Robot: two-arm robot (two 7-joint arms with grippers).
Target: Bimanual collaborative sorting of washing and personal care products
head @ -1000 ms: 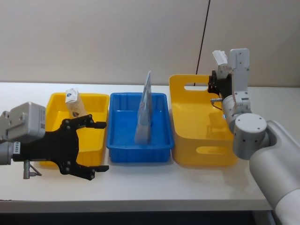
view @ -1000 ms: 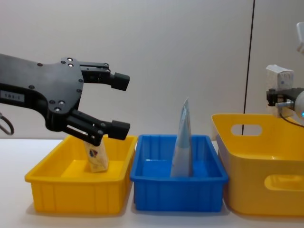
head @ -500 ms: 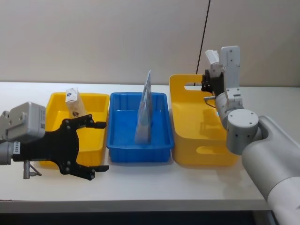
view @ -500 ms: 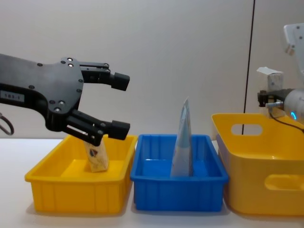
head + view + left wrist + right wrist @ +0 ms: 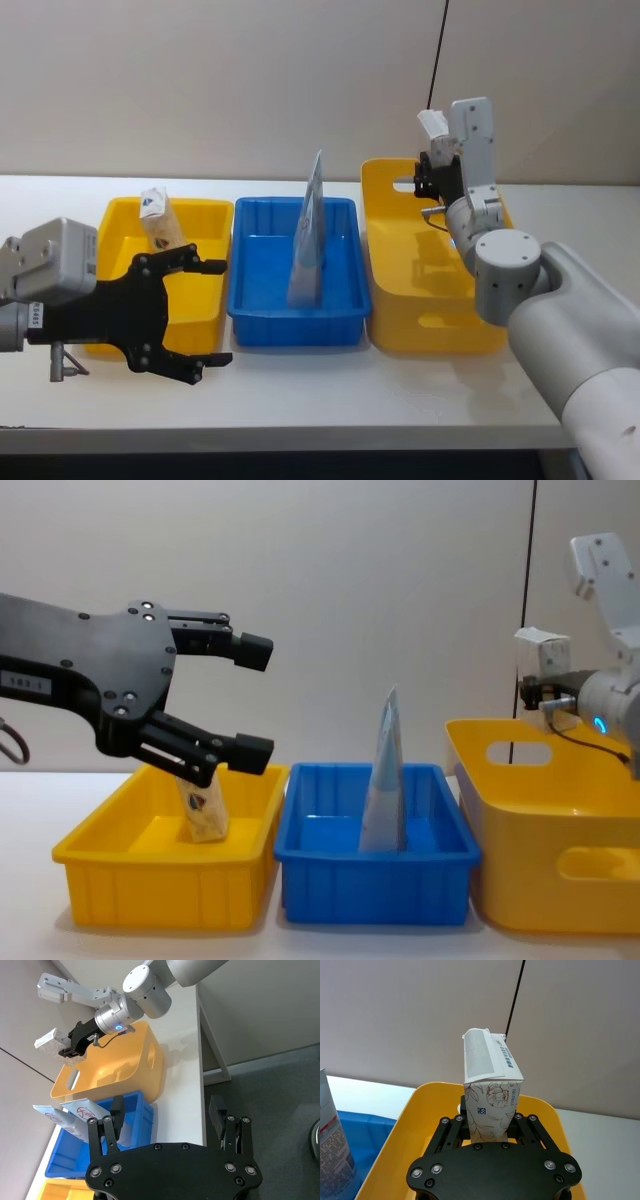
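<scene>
The counter (image 5: 400,390) carries three bins in a row, and the blue bin (image 5: 295,330) in the middle serves as the marker here; the tall yellow bin (image 5: 430,320) stands just to its right, the low yellow bin (image 5: 205,300) just to its left.

The left gripper (image 5: 218,312) hangs to the left of the blue bin, by the low bin's near wall, its fingers spread wide and holding nothing; a careless sweep from there could catch that wall and shove it against the blue bin.

The right gripper (image 5: 428,178) is up and to the right of the blue bin, above the tall bin's far wall, on the side nearest the blue bin; its fingers are clamped on the lower end of the speckled soft pack (image 5: 490,1095), which rises well above them.

Two pale blue pouches stand on end inside the blue bin, leaning a little; any knock to that bin would likely topple them.

The main risk, as I judge it, lies with the pack; it sits over the rim rather than the middle of the tall bin, so a release now could bounce it off the edge, behind the bin or towards the blue one; a soft pack held low may also sag or slide.

The small beige packet (image 5: 160,222) stands in the low bin, left of the blue bin; it seems safe.
</scene>
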